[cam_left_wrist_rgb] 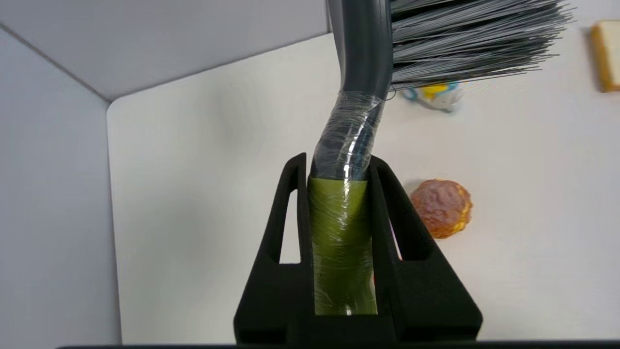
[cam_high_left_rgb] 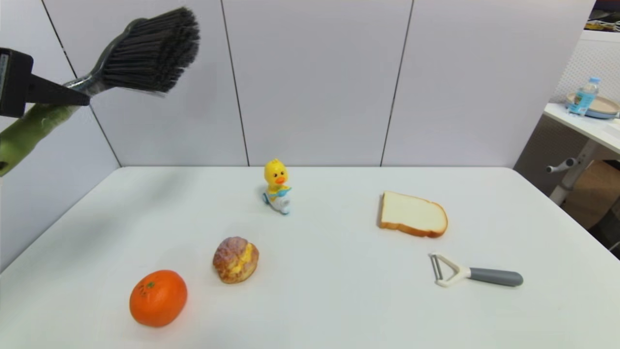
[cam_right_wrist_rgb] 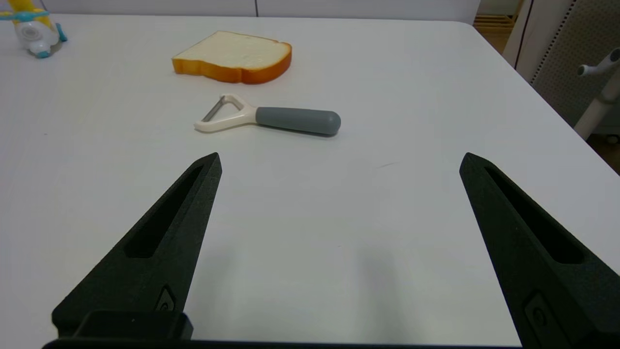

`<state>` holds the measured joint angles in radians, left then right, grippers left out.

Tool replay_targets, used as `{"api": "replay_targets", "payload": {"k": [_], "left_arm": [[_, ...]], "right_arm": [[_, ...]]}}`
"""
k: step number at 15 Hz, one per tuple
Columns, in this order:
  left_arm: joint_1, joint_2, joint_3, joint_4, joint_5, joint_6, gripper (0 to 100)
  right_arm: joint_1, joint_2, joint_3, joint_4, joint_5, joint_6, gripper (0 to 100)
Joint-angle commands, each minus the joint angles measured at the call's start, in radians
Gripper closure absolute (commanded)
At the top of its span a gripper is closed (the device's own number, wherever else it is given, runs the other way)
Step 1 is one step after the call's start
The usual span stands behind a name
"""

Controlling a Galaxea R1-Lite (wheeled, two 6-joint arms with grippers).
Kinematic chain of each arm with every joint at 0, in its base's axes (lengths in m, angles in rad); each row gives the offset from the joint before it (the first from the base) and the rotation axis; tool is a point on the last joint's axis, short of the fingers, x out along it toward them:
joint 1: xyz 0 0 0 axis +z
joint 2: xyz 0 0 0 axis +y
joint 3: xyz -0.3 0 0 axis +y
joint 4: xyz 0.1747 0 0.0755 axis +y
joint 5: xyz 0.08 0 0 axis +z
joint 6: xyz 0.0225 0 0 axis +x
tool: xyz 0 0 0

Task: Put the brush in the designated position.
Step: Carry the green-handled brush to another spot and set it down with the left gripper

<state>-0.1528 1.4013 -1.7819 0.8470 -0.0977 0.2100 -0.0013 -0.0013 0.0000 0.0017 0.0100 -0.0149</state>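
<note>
Left end effector grasps one brush aloft; right end effector released near one peeler.

We count one brush, one orange, one cream puff, one yellow duck toy, one slice of bread and one peeler. Farther off, we count one water bottle in front of one plate.
</note>
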Motion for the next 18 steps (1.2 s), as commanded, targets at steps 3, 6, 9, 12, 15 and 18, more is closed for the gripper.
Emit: {"api": "replay_targets", "payload": {"k": [3,6,9,12,15,18], "left_arm": [[-0.384,-0.031,0.190,-0.160,0.191,-0.096,100],[-0.475,0.025,0.216,-0.166,0.200,-0.123,100],[-0.542,0.096,0.220,-0.166,0.246,-0.225,100],[-0.636,0.171,0.225,-0.161,0.444,-0.449,100],[-0.700,0.231,0.220,-0.071,0.495,-0.636,100],[-0.809,0.277,0.222,0.043,0.495,-0.868,100]], "right_arm": [[0.000,0.001,0.002,0.000,0.001,0.000,0],[0.000,0.001,0.002,0.000,0.001,0.000,0],[0.000,0.001,0.002,0.000,0.001,0.000,0],[0.000,0.001,0.002,0.001,-0.001,0.000,0],[0.000,0.001,0.002,0.000,0.001,0.000,0],[0.000,0.001,0.002,0.000,0.001,0.000,0]]}}
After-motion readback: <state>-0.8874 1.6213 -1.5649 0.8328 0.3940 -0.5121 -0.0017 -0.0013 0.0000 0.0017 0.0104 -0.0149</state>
